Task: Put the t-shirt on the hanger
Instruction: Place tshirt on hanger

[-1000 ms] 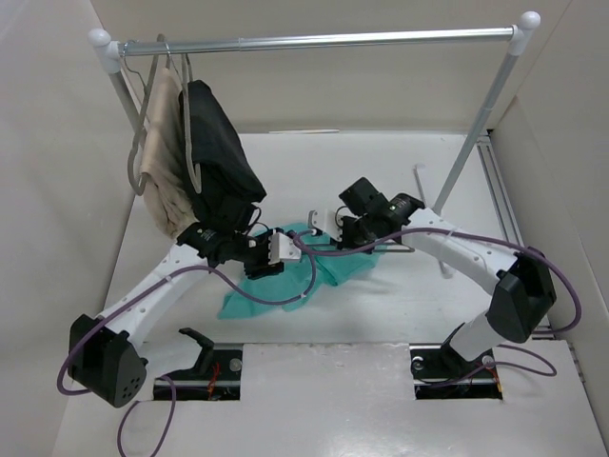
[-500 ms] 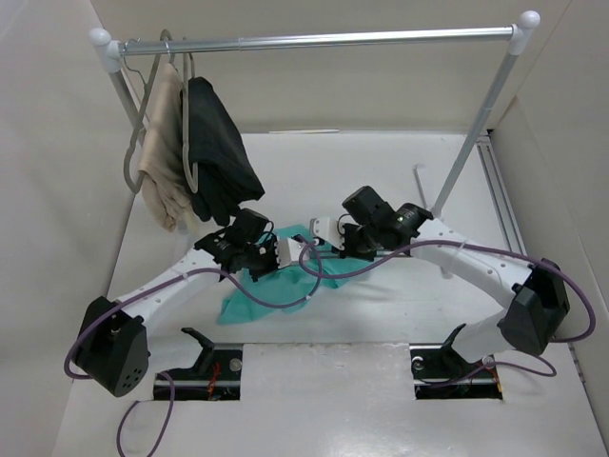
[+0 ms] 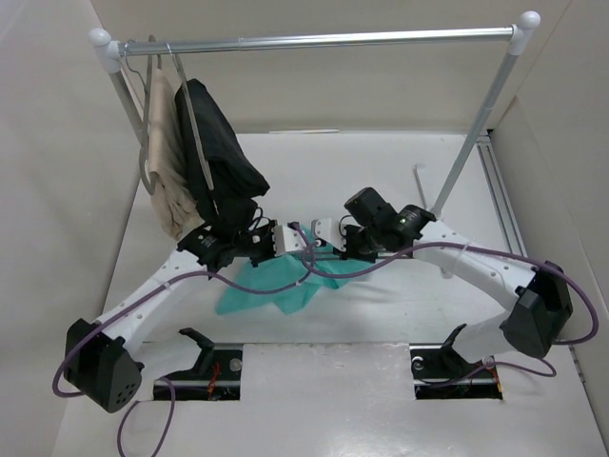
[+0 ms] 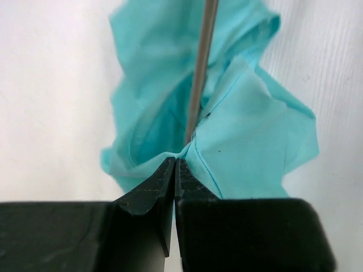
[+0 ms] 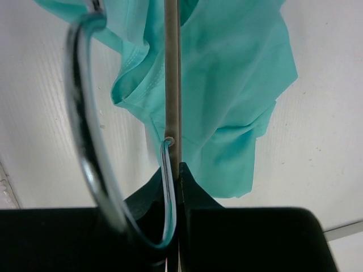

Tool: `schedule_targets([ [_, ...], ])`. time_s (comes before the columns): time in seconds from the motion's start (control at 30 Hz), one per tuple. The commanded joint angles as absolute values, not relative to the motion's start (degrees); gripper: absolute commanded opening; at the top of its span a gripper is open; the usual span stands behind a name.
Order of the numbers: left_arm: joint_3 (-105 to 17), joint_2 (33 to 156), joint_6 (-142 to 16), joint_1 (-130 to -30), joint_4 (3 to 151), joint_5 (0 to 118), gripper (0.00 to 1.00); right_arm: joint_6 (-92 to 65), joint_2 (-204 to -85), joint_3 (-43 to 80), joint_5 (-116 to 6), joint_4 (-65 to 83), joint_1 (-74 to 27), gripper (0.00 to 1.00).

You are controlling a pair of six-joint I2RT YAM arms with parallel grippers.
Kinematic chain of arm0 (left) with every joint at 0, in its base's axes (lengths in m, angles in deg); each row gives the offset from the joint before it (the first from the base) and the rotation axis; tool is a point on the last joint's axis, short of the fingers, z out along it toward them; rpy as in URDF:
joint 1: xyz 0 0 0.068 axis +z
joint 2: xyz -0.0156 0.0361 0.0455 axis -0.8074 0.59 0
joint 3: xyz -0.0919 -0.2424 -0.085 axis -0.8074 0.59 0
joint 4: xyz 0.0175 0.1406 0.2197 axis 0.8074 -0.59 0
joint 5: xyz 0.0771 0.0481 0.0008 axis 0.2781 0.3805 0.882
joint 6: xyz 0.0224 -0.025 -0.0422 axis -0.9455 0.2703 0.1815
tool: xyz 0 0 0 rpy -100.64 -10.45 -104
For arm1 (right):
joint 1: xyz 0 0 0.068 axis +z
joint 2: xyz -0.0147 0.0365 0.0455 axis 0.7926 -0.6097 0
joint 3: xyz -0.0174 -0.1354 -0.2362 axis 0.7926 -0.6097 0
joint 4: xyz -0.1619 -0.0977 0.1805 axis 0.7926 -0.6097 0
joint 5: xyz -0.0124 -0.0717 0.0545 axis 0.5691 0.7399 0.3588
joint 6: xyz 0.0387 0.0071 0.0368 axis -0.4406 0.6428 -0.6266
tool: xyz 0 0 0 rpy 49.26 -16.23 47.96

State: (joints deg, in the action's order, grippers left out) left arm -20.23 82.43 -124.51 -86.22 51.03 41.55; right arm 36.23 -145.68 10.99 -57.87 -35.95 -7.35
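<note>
Pinching a fold of the t-shirt (image 4: pixel 249 141), the left gripper (image 4: pixel 174 164) is pressing its jaws tight together on the cloth. The right gripper (image 5: pixel 177 169) is clamping narrowly on the hanger (image 5: pixel 172 68) beside the hook (image 5: pixel 85 147), whose arm is running into the t-shirt. The t-shirt is draping down toward the table (image 3: pixel 409 290) beneath both grippers.

Bright even light, soft faint shadows; wrist views blurred up close; glints on hanger (image 5: pixel 172 85).
</note>
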Motion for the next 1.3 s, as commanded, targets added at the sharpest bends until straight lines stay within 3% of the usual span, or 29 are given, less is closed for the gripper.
schedule_targets([
  [0.0,-28.36,79.52,-130.88,-83.12,50.36,27.66,0.00,36.66,-143.10,10.79,-59.08,-35.23,-6.99,0.00],
  [0.17,-31.02,80.05,-135.11,-82.58,43.49,13.06,0.00,37.19,-141.95,10.79,-59.77,-35.23,-6.99,0.00],
  [0.4,-32.34,80.58,-140.29,-82.58,42.79,8.82,0.00,37.80,-136.43,11.84,-61.19,-32.51,-5.41,0.00],
  [0.63,-30.41,80.67,-144.43,-82.58,39.53,13.20,0.00,34.11,-127.11,9.12,-64.87,-28.38,-4.88,0.00],
  [1.27,-34.72,79.61,-147.68,-78.10,31.79,11.89,0.00,40.97,-136.24,11.93,-66.81,-33.83,-1.90,0.00],
])
